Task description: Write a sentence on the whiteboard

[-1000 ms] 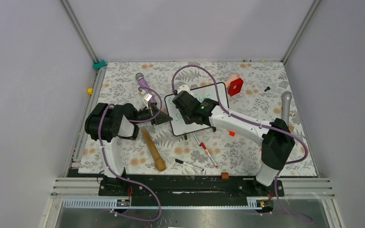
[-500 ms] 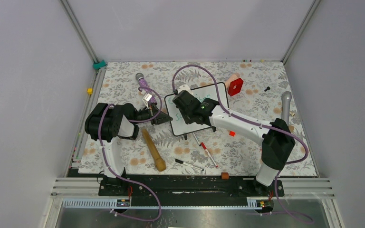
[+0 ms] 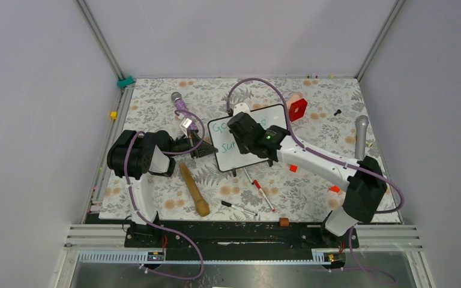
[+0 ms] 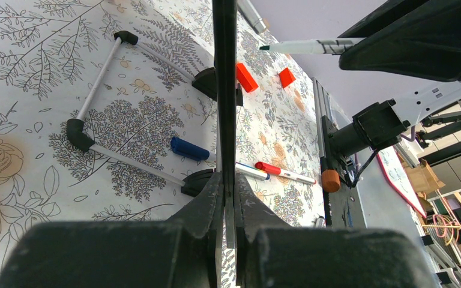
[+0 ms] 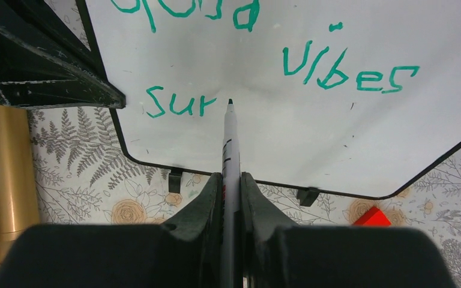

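Whiteboard (image 5: 336,132) near table middle | sentence (image 5: 336,72): line 1 "Good vibes" complete, line 2 read only "Sur" | my right pincer (image 5: 231,179) gripped marker (image 5: 230,138), left pincer (image 4: 227,180) clamped whiteboard rim | remainder judged outstanding

Whiteboard (image 3: 227,155): one. Markers: four: green-ink marker (image 5: 230,150), blue-capped marker (image 4: 190,150), red-capped marker (image 4: 283,173), black marker (image 3: 238,207) toward the near edge. Microphones: two: purple microphone (image 3: 177,96) toward the far-left corner, second microphone (image 3: 361,128) by the right edge. Small red blocks: two: first block (image 3: 292,169), second block (image 3: 334,189). Large red block (image 3: 298,109): one. Wooden pin (image 3: 193,189): one. Brown plug (image 3: 284,221): one, near edge.
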Motion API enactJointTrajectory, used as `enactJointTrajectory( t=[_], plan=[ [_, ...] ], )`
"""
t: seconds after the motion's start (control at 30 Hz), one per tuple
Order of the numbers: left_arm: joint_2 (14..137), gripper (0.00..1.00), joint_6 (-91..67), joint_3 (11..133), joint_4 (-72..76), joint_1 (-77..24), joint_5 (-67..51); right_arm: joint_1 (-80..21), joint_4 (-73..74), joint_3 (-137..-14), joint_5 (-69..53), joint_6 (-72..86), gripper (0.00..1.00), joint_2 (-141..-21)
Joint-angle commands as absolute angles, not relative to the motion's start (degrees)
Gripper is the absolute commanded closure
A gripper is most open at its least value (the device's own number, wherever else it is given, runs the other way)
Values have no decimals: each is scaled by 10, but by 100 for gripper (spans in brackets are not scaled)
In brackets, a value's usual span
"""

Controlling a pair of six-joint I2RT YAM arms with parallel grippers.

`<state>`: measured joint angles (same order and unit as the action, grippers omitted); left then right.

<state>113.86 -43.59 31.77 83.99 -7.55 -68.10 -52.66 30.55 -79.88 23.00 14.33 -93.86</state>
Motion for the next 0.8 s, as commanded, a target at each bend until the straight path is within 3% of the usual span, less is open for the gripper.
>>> enactJointTrajectory(
  t=[0.0,0.4,0.77],
  plan=[
    [1151,99,-410,323,846,-78,-686,-522,237,-750,224,138,100,-878],
    [1153,99,-409,323,847,-78,-685,-522,28,-562,187,93,100,-770],
    [1153,100,-408,323,846,-78,-685,-522,68,-568,184,109,100,-768]
  ],
)
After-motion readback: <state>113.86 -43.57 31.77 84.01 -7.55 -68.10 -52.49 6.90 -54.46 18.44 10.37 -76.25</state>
